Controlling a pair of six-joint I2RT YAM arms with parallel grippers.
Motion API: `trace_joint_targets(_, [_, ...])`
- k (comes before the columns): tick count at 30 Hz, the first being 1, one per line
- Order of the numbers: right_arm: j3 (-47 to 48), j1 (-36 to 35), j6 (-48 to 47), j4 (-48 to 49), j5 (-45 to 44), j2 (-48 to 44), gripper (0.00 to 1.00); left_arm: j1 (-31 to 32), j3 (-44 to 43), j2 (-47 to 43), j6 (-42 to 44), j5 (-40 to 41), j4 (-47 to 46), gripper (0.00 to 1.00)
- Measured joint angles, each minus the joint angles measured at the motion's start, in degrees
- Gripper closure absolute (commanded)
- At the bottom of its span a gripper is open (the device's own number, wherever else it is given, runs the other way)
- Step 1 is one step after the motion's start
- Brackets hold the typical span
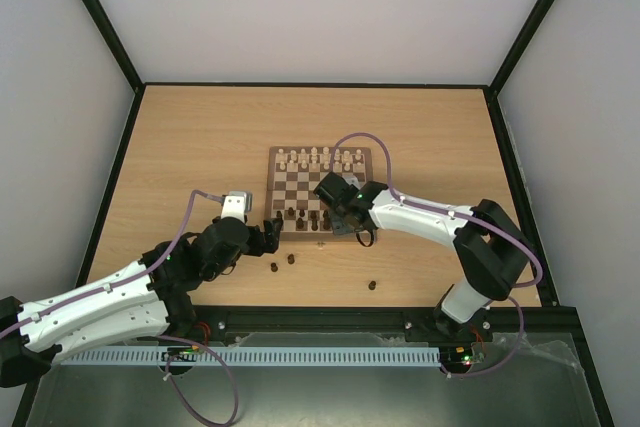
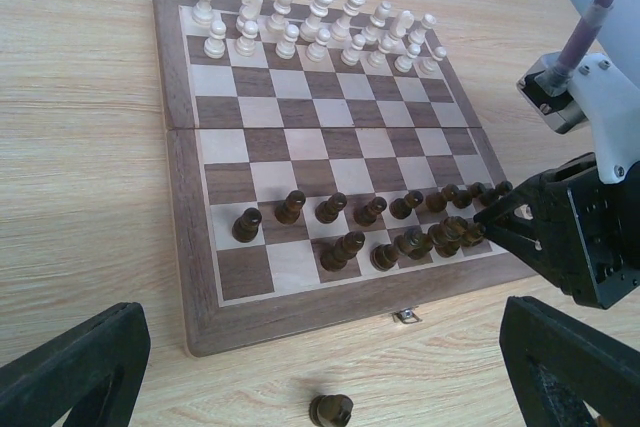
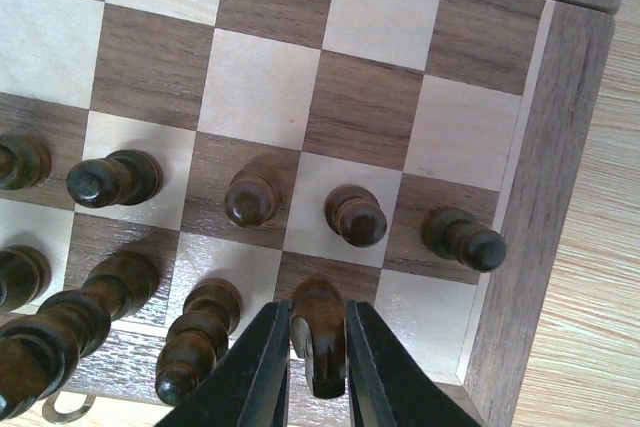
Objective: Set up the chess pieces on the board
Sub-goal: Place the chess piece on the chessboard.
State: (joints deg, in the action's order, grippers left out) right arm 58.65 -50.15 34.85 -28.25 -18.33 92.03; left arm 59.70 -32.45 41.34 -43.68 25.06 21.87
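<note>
Bright, even, diffuse light in all views, apparently from overhead. Top view is sharp, its white walls slightly washed out. In the left wrist view the board [image 2: 200,247] is crisp, while the left gripper [image 2: 320,357] fingers [image 2: 70,367] are dark and soft-edged. In the right wrist view the dark chess pieces [image 3: 252,197] cast short soft shadows, with a mild sheen on their heads. The nearest ones, lower left, are slightly soft.

pale cream chessmen [image 1: 322,159] are standing upright in two close rows, one behind the other. a light wooden table [image 1: 190,147] is lying under them, a black frame [image 1: 310,84] is edging its far side, and white walls [image 1: 320,7] are rising behind.
</note>
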Motion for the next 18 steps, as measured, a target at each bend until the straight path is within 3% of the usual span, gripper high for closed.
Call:
trace_joint_targets(11, [0.0,0.1,-0.2,0.0,0.4,0.0,0.66,-0.3,0.0,0.9,0.0,0.0,0.0,0.01])
trace_joint_targets(18, [-1.1,0.2,0.1,0.0,0.3,-7.7,0.35,-0.3,-0.4,4.4,-0.6,0.0,1.0,0.01])
